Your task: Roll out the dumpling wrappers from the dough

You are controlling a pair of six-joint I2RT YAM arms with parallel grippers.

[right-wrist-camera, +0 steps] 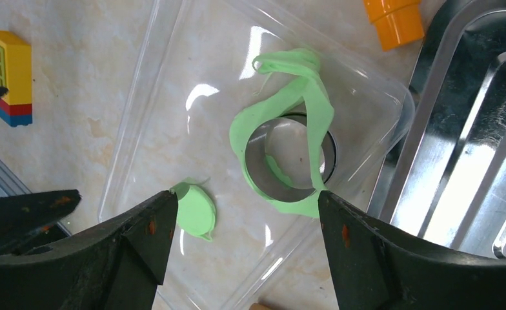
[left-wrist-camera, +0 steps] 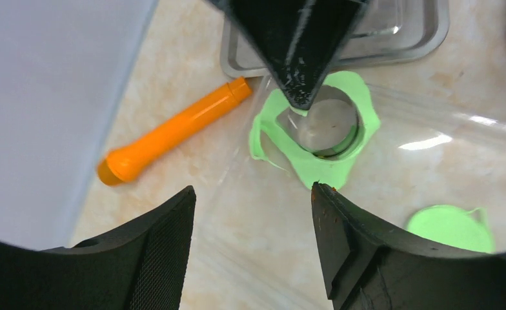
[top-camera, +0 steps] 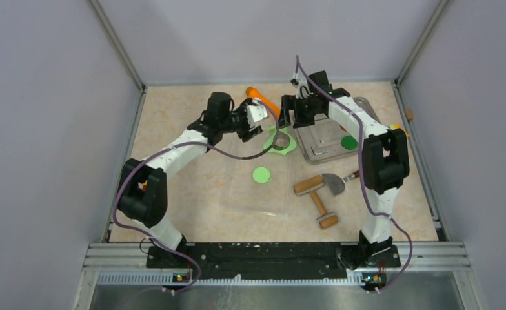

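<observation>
The right gripper hangs above a clear plastic sheet with its jaws spread wide and nothing held between them. Just ahead of its fingertips sits the dough, a thin, ragged sheet of lime-green clay. A metal ring cutter stands in the dough, which is draped over and around it. One fingertip is at the ring's edge, on the side nearest the metal tray. Whether it presses the dough or only comes close is unclear.

One finished dumpling wrapper, a small lime-green disc with a curled edge, lies just off the tip of the other finger.

The left gripper faces the same spot from the opposite side, partly open and empty. The dough and ring lie just beyond its fingertips, and an orange tool lies farther off to one side.

The likely next step is to free the ring from the scrap. The soft scrap clings to the ring, so lifting it could drag the whole sheet up, stretch it or tear it. The plastic sheet looks light and could slide or lift with the dough. The nearby wrapper could be nudged or creased by a closing finger. The two grippers are close together and could bump.
</observation>
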